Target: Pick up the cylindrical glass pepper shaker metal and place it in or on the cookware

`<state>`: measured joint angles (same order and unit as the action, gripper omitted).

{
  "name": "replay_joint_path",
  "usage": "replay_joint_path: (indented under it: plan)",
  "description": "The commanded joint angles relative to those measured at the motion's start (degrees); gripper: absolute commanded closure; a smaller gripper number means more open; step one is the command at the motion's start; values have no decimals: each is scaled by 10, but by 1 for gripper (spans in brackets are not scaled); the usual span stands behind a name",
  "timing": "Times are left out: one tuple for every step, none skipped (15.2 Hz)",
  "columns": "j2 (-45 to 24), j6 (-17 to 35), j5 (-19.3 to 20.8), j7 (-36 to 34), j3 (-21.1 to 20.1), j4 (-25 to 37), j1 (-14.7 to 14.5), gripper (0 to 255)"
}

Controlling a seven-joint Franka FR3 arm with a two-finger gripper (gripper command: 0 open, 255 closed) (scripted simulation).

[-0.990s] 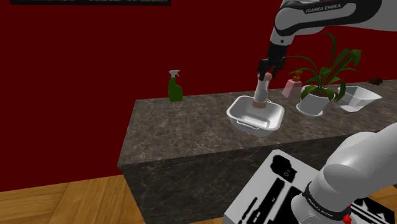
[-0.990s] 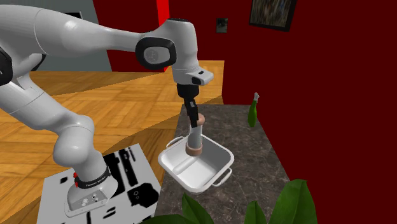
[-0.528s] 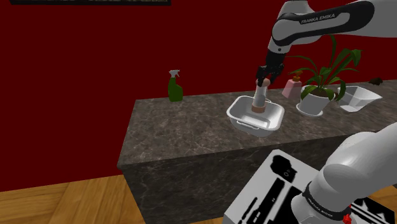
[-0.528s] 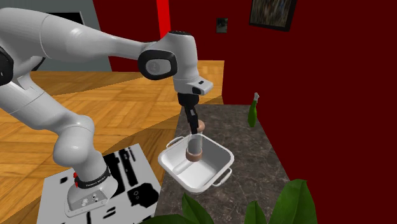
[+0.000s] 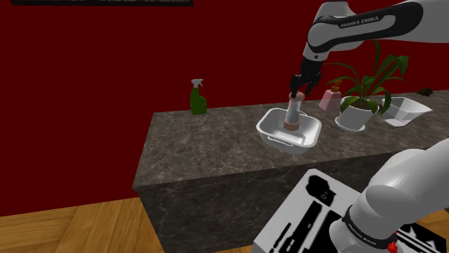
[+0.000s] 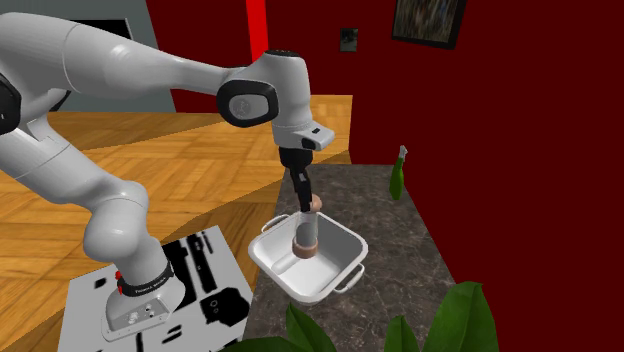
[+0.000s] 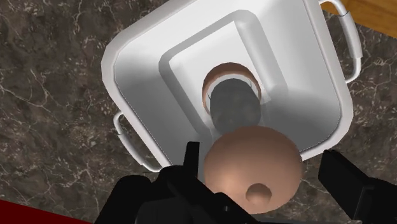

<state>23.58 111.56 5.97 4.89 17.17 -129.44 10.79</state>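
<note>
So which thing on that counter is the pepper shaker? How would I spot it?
Find the long dark marbled counter, then the white square pan with side handles on it. The pepper shaker stands inside that pan, just under the black gripper: a slim clear cylinder with tan cap and base, unlike the green spray bottle or pink bottle nearby.

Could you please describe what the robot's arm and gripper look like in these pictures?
The arm is glossy white, built of rounded tubular links with dark grey bands at the joints. One dark band carries pale lettering that reads FRANKA EMIKA. The gripper is all black, with two straight, blocky fingers.
</note>
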Motion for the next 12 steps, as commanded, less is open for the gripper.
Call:
replay_joint_path:
  plan:
    - [0, 0, 0, 0, 0, 0, 0, 0]
    - [0, 0, 0, 0, 0, 0, 0, 0]
    - [0, 0, 0, 0, 0, 0, 0, 0]
    - [0, 0, 0, 0, 0, 0, 0, 0]
    - [0, 0, 0, 0, 0, 0, 0, 0]
    - [4, -20, 0, 0, -2, 16, 0, 0]
    - [7, -39, -1, 0, -4, 33, 0, 0]
    - [9, -59, -1, 0, -5, 50, -1, 0]
    - [10, -74, -2, 0, -6, 65, -1, 0]
    - [10, -74, -2, 0, -6, 65, -1, 0]
    - [10, -74, -2, 0, -6, 64, -1, 0]
    - [10, -74, -2, 0, -6, 65, -1, 0]
